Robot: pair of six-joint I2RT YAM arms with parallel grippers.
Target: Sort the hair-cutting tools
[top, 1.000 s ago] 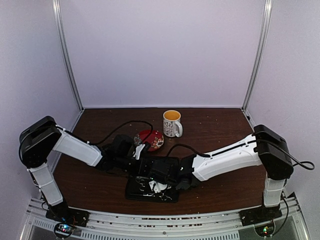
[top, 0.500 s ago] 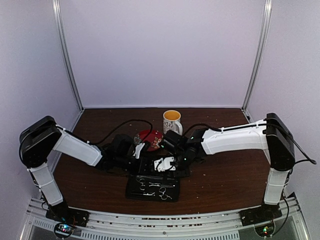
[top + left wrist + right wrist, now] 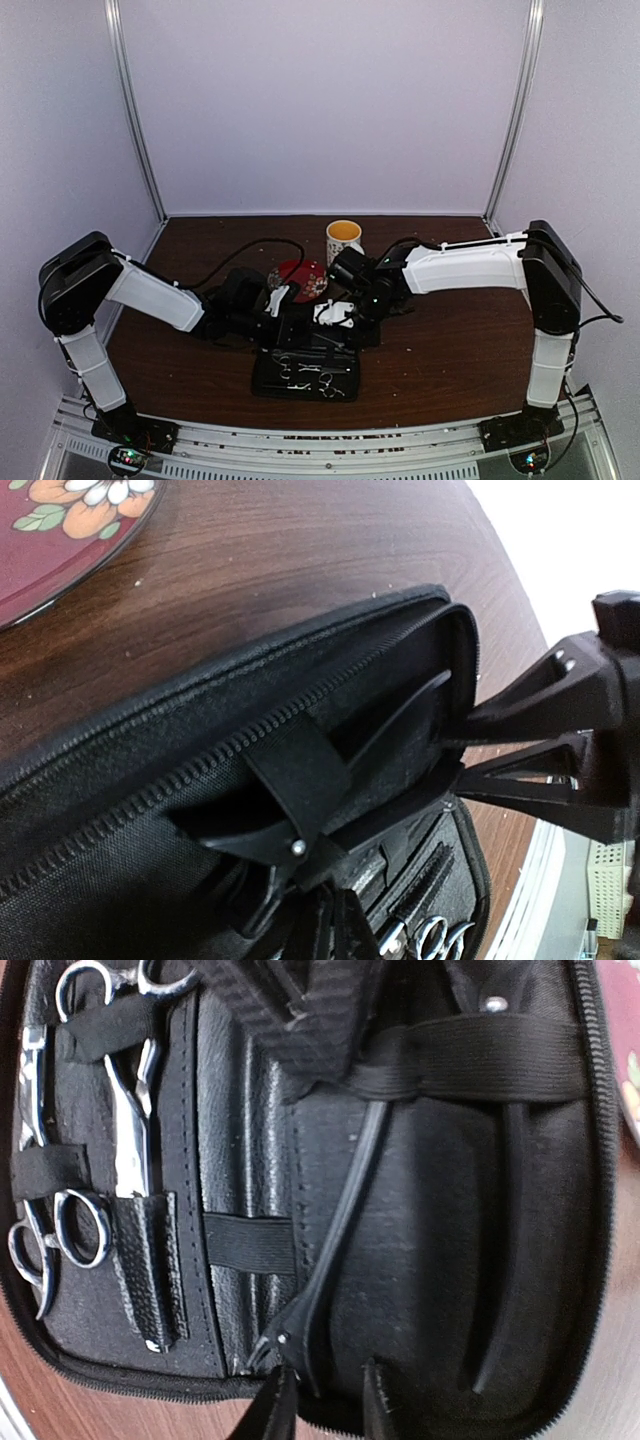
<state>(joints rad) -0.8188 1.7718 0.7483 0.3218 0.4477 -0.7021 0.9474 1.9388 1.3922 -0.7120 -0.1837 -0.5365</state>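
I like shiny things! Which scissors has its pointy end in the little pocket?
The scissors with rings up top in the right wrist view: its blades go into the black pocket. The other scissors only sits under a strap.

Scissors (image 3: 130, 1140): two silver pairs; second pair (image 3: 32, 1090) at the case edge.
Clips (image 3: 340, 1220): two, thin and black; second clip (image 3: 508, 1240) to its right.
Case (image 3: 262, 384): one, black.
Saucer (image 3: 60, 530): one, red, flowered.
Mug (image 3: 343, 240): one.
Claws: two, left claw (image 3: 315, 910) and right claw (image 3: 325, 1400).
Counter (image 3: 450, 350): one.
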